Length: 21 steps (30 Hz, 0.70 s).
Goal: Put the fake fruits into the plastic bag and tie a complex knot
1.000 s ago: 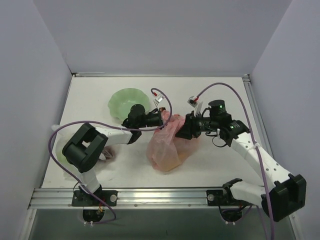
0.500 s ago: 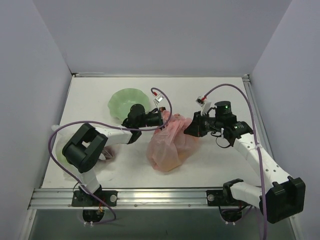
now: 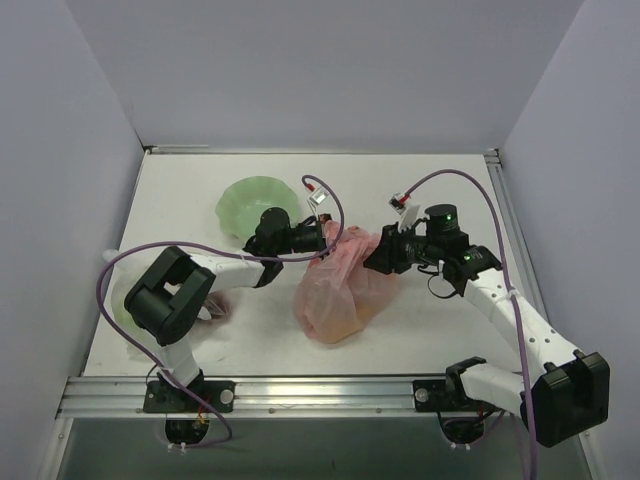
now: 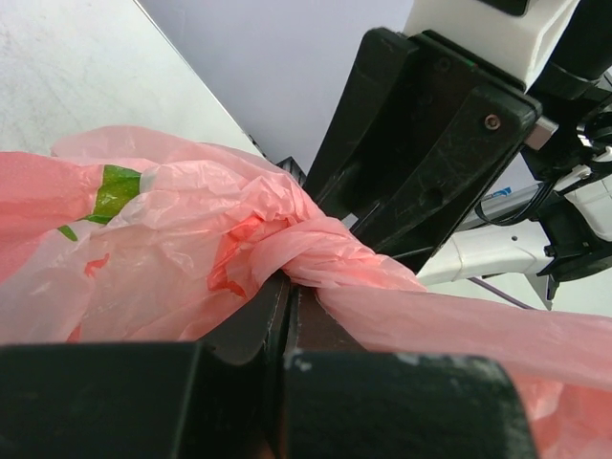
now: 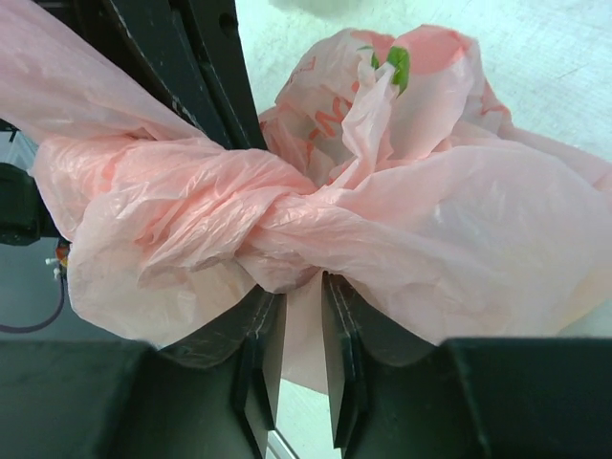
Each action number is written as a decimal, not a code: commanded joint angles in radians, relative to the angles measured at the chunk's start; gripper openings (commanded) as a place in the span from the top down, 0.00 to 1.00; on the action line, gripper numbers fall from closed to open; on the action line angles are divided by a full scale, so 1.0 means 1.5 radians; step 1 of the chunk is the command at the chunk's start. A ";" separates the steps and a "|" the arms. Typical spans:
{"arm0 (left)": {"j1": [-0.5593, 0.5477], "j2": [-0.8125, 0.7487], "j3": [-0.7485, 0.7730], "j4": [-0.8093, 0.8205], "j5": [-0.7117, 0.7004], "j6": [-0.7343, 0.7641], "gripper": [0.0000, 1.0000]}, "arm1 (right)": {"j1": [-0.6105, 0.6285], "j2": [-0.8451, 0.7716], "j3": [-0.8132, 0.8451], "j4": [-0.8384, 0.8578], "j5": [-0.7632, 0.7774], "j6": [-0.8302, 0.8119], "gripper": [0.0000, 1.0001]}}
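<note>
Over the last second the right tool swings out toward the right wall and comes partway back, and it now hangs at the right shoulder of the plastic bag. The left tool has not shifted from the bag's back left corner. The bag lies near the middle of the surface, with its gathered top stretched between the two tools and its full lower end pointing toward the near rail, well short of it. A yellowish bulge shows through the film there, but what it is cannot be told. In the left wrist view the left tool's jaws are pressed together, and a twisted strand runs off right at their seam into a knot. The right tool's black body sits close behind that knot. In the right wrist view the same twist lies just above the right tool's tips. Those jaws stand a narrow slit apart with pink film in the slit, and it cannot be told whether they clamp it. A green bowl sits just behind the left tool, near but apart from the bag. Bare surface stretches behind the bag to the back wall, between the right arm and the right edge, and in front of the bag down to the rail.
</note>
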 commanded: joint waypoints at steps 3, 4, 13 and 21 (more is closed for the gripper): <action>-0.004 -0.020 -0.016 0.036 0.015 0.010 1.00 | -0.007 -0.026 0.021 0.076 -0.030 0.022 0.71; -0.005 -0.020 -0.018 0.033 0.016 0.011 1.00 | -0.007 -0.026 0.020 0.084 -0.034 0.026 0.66; -0.024 -0.011 -0.004 0.049 0.057 0.012 1.00 | -0.004 0.006 0.014 0.166 -0.048 0.075 0.54; -0.052 0.018 0.008 0.119 0.105 -0.012 1.00 | 0.006 0.024 0.000 0.235 -0.044 0.121 0.49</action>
